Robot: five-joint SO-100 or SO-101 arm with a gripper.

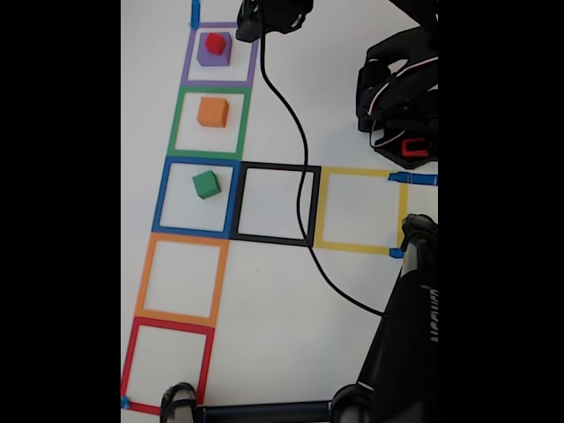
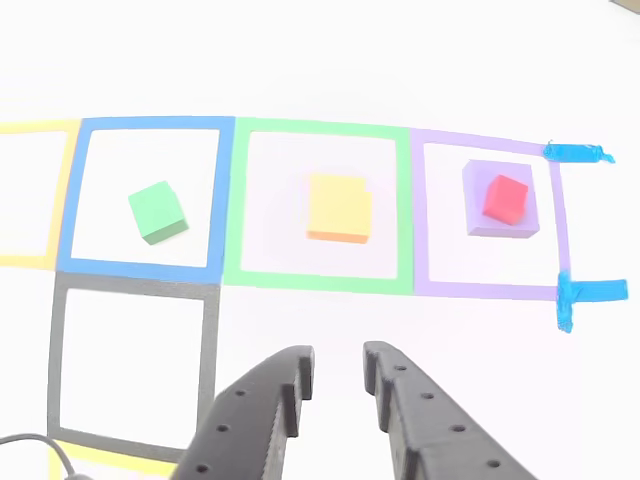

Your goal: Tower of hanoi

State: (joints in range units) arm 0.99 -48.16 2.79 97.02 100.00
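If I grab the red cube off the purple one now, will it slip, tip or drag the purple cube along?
The red cube is small and flat-faced, so it should not roll. It sits skewed on the purple cube, so pincer contact may twist it. Both look matte and probably light; the purple one might shift if brushed.

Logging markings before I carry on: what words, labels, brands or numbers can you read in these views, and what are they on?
Nothing can be read.
White lettering runs sideways down the black arm at the lower right of the fixed view; it is too blurred to read.
The cubes and tape squares carry no text.
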